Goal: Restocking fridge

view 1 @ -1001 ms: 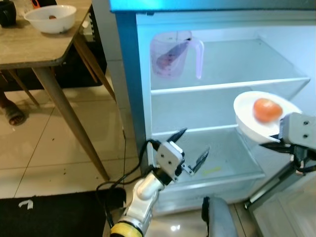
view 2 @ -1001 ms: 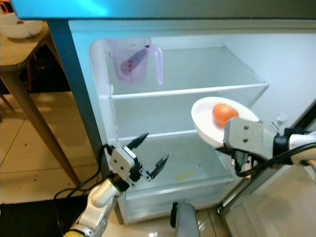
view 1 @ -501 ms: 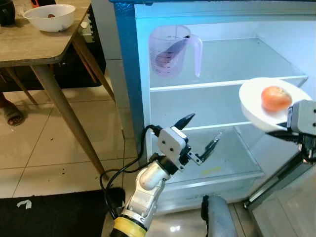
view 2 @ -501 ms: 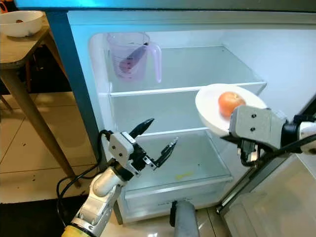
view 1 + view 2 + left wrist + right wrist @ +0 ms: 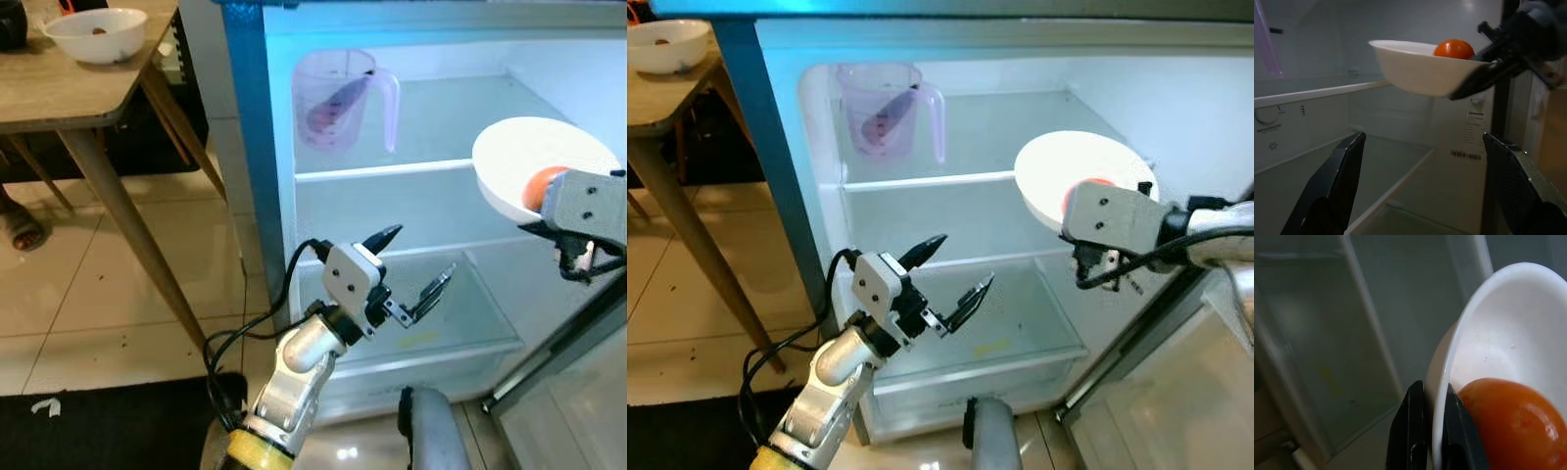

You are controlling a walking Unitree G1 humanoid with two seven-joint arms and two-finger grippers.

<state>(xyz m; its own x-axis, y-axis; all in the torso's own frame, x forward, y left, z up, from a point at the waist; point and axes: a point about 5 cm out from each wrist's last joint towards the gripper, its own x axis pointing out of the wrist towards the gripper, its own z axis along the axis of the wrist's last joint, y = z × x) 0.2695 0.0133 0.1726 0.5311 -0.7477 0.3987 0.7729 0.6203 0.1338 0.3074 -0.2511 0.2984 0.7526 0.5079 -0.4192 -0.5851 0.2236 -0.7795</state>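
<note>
Bowl [image 5: 519, 162] raised, right gripper [image 5: 1431, 431] pinching rim

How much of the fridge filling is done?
Done: the fridge door is open and a jug stands on the top shelf. In hand: the right gripper pinches the rim of a white bowl holding a tomato, in the air by that shelf. Left: setting the bowl down. The left gripper waits open, empty.

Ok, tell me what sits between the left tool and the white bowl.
Nothing: between the open left tool and the white bowl pinched in the right tool there is only open fridge space, as the left eye view shows.
</note>
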